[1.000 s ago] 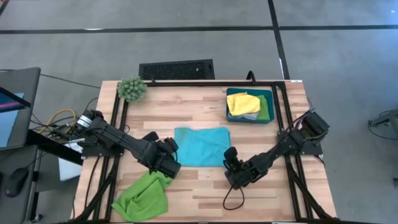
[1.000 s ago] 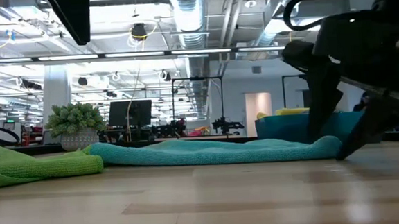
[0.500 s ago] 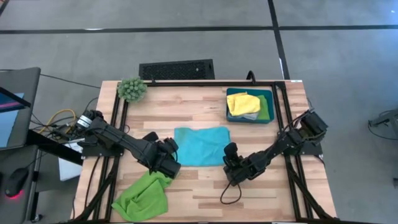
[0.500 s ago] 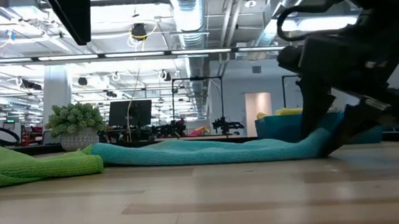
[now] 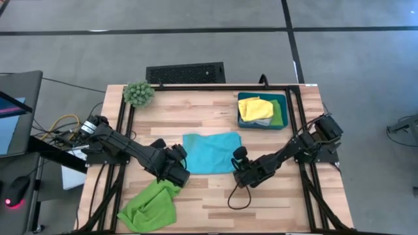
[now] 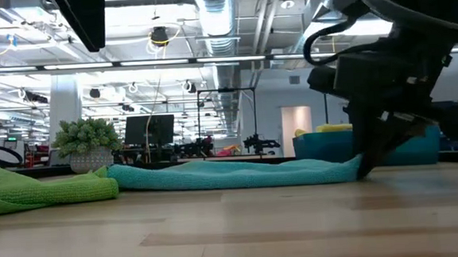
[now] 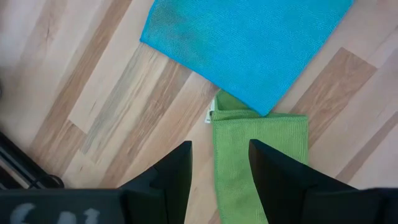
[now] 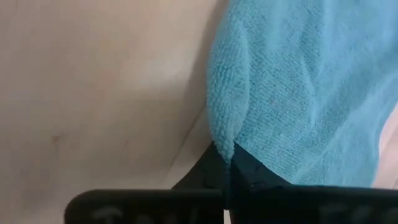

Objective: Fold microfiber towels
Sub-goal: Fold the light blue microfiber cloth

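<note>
A teal microfiber towel (image 5: 209,152) lies spread flat at the table's middle. My right gripper (image 5: 236,171) is shut on its near right corner. A lime green towel (image 5: 150,205) lies crumpled at the near left, and its upper end (image 7: 249,137) reaches the teal towel's near left corner. My left gripper (image 5: 177,171) stands open above that spot, its fingers (image 7: 180,171) on either side of the green strip. It does not touch the cloth. My right gripper pinches the teal towel's edge at its near right corner (image 8: 222,140) between its two shut fingers. The fingers slant down at it from the table's right (image 6: 364,166). The rest of the towel lies flat and slack on the table.
A blue bin (image 5: 282,112) at the far right holds yellow, grey and green towels. A fuzzy green plant ball (image 5: 138,93) stands at the far left corner. Black frame rails run along both table sides. Bare wood lies near the front edge.
My right gripper has gone toward the table's left and slightly far, to the teal towel's near right corner, and has shut on its edge. The towel still lies flat.
</note>
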`<move>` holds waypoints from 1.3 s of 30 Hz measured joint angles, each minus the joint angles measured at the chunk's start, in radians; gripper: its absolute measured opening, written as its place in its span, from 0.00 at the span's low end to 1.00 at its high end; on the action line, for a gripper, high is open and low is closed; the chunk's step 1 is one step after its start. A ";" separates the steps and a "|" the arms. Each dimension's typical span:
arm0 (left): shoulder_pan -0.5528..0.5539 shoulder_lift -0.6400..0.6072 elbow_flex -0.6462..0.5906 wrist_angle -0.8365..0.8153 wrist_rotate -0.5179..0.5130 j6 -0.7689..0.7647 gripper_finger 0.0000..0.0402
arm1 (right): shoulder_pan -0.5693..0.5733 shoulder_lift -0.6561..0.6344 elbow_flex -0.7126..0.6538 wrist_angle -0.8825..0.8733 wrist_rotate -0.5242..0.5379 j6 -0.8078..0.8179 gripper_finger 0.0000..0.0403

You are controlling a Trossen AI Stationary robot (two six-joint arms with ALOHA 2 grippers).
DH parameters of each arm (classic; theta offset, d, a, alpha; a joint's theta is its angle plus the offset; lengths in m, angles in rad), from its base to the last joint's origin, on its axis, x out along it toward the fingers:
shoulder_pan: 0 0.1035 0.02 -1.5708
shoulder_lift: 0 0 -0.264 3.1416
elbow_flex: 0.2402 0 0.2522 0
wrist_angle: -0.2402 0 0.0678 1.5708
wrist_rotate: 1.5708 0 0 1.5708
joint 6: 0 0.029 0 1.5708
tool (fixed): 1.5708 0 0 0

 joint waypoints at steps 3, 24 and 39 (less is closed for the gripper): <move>0.000 0.000 0.000 0.003 0.000 -0.014 0.38 | -0.004 0.004 0.037 -0.087 -0.012 -0.060 0.03; 0.000 0.000 0.000 0.003 -0.024 -0.006 0.38 | -0.152 0.003 0.371 -0.357 0.023 -0.736 0.01; 0.000 0.000 0.000 0.002 -0.032 -0.006 0.38 | -0.225 0.002 0.445 -0.104 -0.044 -1.298 0.01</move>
